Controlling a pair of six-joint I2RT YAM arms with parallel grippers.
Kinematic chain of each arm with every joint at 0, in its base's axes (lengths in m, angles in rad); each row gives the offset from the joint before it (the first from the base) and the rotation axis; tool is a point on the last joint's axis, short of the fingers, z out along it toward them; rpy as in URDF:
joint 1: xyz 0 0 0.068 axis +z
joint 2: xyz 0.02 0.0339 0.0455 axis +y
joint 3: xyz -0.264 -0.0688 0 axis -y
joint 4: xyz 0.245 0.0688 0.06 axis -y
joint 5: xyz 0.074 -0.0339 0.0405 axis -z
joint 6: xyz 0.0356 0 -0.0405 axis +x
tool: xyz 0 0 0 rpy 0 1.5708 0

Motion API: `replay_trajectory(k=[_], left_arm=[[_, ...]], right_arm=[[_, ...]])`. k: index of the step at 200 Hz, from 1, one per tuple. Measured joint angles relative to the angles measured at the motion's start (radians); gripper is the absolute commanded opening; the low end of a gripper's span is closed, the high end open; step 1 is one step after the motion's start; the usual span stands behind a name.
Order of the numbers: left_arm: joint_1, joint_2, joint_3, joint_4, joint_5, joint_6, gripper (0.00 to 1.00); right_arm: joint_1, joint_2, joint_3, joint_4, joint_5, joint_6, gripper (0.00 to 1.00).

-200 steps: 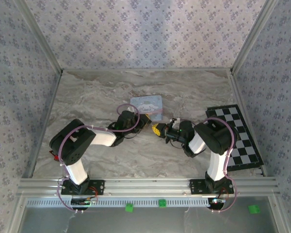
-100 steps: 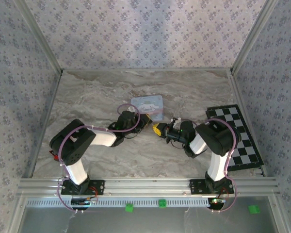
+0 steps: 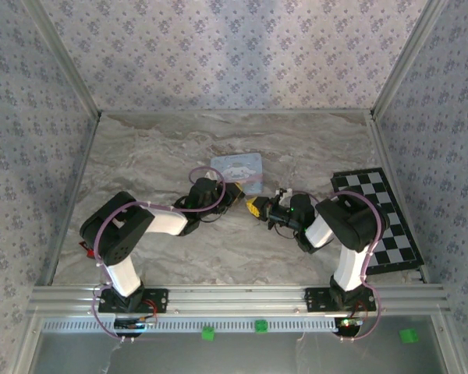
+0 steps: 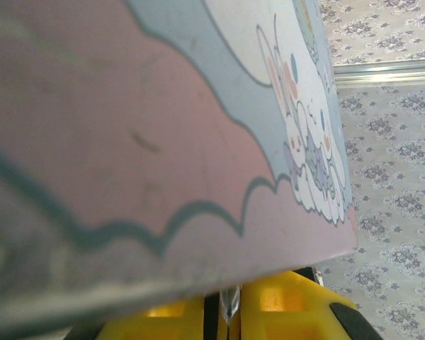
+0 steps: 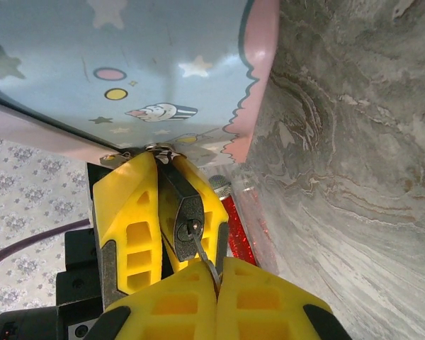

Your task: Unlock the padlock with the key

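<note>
The tiny black padlock (image 5: 188, 216) is pinched between the yellow fingers (image 5: 127, 212) of my left gripper (image 5: 166, 166), which is shut on it, just under the edge of the pale blue tin. My right gripper (image 5: 216, 273) is shut on the thin metal key (image 5: 202, 253), and the key's tip sits in the padlock's keyhole. From above, the left gripper (image 3: 232, 193) and right gripper (image 3: 257, 208) meet tip to tip at the table's middle. In the left wrist view, the left gripper (image 4: 230, 312) shows a sliver of metal between its fingers; the padlock body is hidden there.
The pale blue, pink-rimmed cartoon tin (image 3: 238, 167) lies right behind both grippers, its lid (image 4: 198, 106) close over the left fingers. A red glittery tube (image 5: 237, 230) lies beside the left gripper. A chessboard (image 3: 382, 218) covers the table's right side.
The right gripper has stayed almost still with the key. The left arm and the tin have not moved.
</note>
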Motion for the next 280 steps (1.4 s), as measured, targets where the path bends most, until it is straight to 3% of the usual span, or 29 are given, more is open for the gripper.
replay_trajectory(k=[160,280], left_arm=[[0.0,0.0,0.009,0.003,-0.01,0.001,0.0],[-0.006,0.0,0.053,-0.112,0.002,0.053,0.17]], right_arm=[[0.005,-0.022,0.008,-0.026,0.011,-0.021,0.0],[0.017,-0.019,-0.01,-0.028,0.024,-0.042,0.0]])
